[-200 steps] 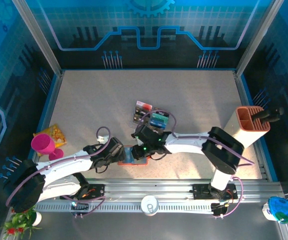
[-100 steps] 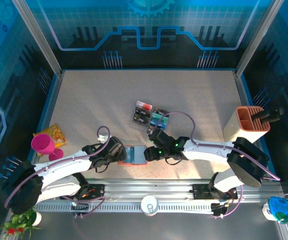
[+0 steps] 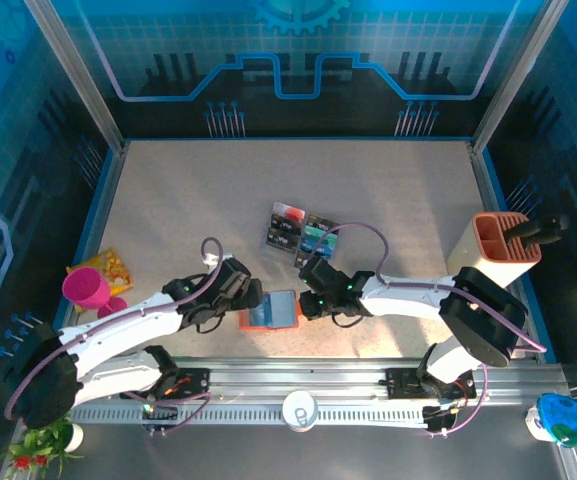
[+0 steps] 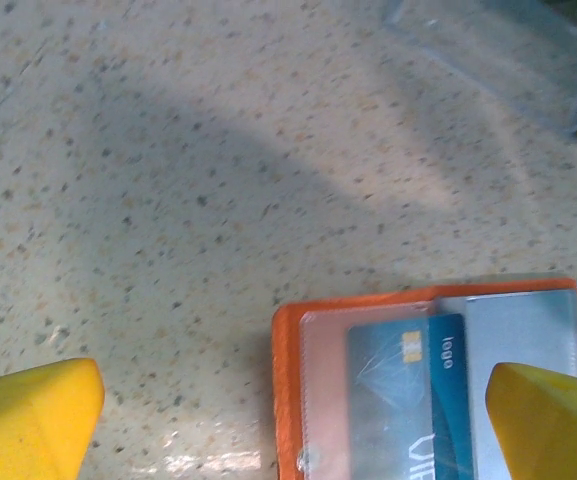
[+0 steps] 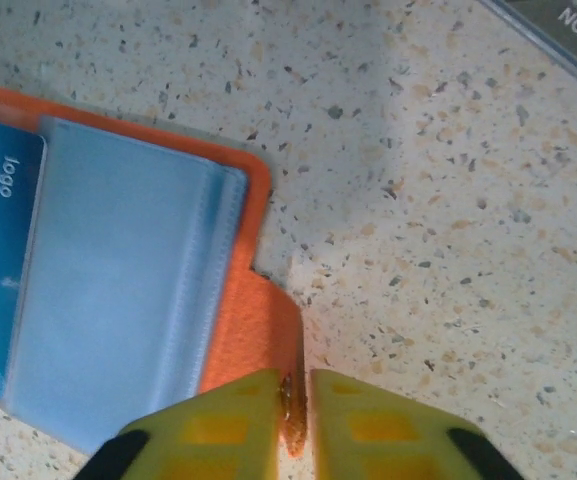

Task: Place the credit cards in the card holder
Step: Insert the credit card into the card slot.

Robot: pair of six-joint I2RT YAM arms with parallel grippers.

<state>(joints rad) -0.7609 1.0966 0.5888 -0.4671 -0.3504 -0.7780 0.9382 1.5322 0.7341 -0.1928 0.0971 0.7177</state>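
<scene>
1 credit card (image 4: 408, 400) is pocketed, other cards (image 3: 317, 238) are left at 12 o'clock; card holder (image 3: 271, 310) is pinched by right end effector (image 5: 295, 400), left end effector (image 4: 288, 415) spread empty.

A pink goblet (image 3: 87, 290) sits left, a beige box (image 3: 474, 262) right.

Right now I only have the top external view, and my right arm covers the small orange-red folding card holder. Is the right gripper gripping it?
Observer: Yes, the right gripper is pinched shut on the orange-red folding card holder at its tab end.
Operator: Any card inside?
Observer: A thin blue plastic credit card printed "logo" sits in a clear pocket.
Operator: Left gripper?
Observer: The left gripper is wide open, gripping nothing.
</scene>
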